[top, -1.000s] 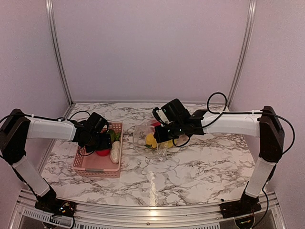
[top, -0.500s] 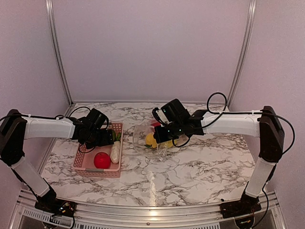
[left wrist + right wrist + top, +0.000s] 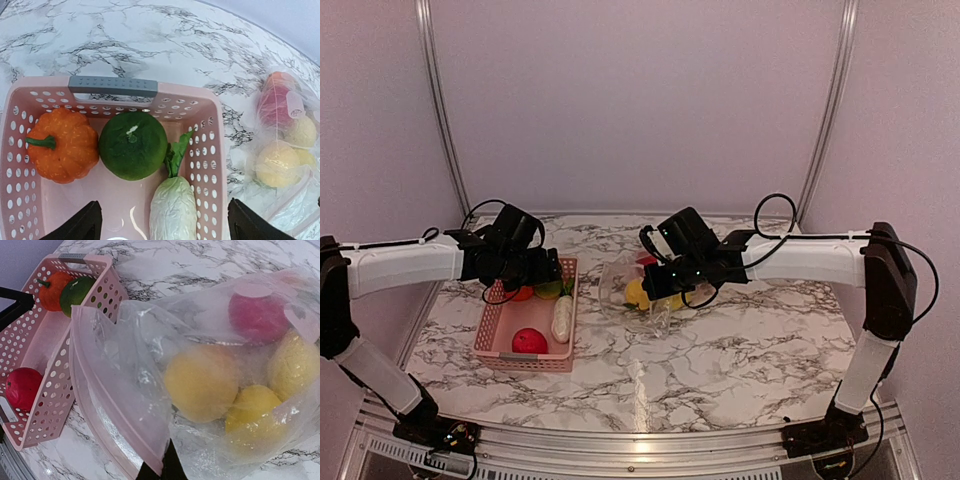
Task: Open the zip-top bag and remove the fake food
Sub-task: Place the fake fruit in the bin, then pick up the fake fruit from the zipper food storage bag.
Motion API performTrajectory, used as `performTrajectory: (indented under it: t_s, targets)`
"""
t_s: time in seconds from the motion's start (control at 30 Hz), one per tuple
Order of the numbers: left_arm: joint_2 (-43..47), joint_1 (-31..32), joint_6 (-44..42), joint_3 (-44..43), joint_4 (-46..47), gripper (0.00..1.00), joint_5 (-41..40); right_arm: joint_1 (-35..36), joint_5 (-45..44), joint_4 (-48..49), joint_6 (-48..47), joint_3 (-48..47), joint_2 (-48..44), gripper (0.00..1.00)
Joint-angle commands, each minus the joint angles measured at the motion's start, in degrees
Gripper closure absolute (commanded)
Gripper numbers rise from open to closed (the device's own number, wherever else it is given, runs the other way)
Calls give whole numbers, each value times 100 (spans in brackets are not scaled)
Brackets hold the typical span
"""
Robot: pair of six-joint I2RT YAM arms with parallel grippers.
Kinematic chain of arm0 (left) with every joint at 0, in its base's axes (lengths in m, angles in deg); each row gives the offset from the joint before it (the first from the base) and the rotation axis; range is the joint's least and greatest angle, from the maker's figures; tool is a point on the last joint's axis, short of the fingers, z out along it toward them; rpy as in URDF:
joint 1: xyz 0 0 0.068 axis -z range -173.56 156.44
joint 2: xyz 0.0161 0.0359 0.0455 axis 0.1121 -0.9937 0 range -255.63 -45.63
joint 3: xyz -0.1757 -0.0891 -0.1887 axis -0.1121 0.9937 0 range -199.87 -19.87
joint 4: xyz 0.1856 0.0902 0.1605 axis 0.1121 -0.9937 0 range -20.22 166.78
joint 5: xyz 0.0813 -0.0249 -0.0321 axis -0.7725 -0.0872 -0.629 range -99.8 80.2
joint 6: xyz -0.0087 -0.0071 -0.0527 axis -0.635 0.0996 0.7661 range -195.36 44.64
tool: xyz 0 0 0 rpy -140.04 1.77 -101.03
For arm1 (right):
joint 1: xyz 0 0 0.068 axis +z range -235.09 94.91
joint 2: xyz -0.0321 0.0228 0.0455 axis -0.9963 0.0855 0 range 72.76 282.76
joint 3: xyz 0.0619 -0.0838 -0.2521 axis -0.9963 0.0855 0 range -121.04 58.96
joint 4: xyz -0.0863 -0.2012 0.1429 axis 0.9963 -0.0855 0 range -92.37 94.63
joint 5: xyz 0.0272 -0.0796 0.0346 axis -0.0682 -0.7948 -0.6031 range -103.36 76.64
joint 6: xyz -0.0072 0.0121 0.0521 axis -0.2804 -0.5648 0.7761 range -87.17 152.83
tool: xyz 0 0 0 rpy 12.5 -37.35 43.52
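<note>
Desk (image 3: 750, 370): marbled top; carries basket at left, bag at centre.
Pink basket (image 3: 485, 335): perforated, lying near-to-far, just beside bag's mouth.
Red fruit (image 3: 528, 340): alone at basket's near end.
White radish (image 3: 562, 318): flat along basket's right wall, leaves toward far end.
Green fruit (image 3: 132, 145) and orange pumpkin (image 3: 62, 145): side by side at basket's far end, below grey handle (image 3: 112, 86).
Left fingers (image 3: 542, 270): spread wide, nothing between them, hovering over basket's far half, aimed down into basket.
Zip-top bag (image 3: 125, 390): on desk just right of basket; zip parted, mouth facing basket.
Right fingers (image 3: 162, 467): pinched shut on bag's lip beside zip strip, propping mouth up.
Fake food (image 3: 638, 293) in bag: round yellow piece (image 3: 200, 385) nearest mouth; paler yellow pieces (image 3: 295, 365) behind it; pinkish-red piece (image 3: 257, 310) at far side; all touching.
Step in hand (judged): reaching across with left fingers for next piece; roughly half of task done, by count of pieces.
Approach (advised): low and level through mouth, between the two zip lips, clear of basket's right wall; widest spread until round yellow piece sits between fingers.
Grip (advised): across piece's middle, on plastic fruit only, no film caught; glossy round skin likely to squirt out of an off-centre pinch.
Support (advised): right fingers firm on lip, so bag neither slides nor folds shut during withdrawal.
Risk: loose film snagging on a finger, dragging whole bag toward basket.
</note>
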Motion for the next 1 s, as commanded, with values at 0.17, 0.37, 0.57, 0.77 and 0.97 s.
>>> performTrajectory:
  t_s: [0.17, 0.37, 0.57, 0.77, 0.97]
  targets:
    - [38, 842, -108, -458, 53, 20, 280, 16, -309, -82, -11, -210, -112, 100]
    - [-250, 1321, 68, -530, 544, 35, 630, -48, -392, -59, 30, -191, -94, 100]
    - [-620, 1662, 92, -716, 959, 41, 785, -101, -436, -47, 75, -146, -77, 100]
    - [-1250, 1836, 30, -1172, 1159, 42, 979, -168, -431, 23, 154, -35, -72, 100]
    - [-1989, 1837, 24, -1765, 1152, 44, 752, -257, -372, 170, 246, 98, -43, 100]
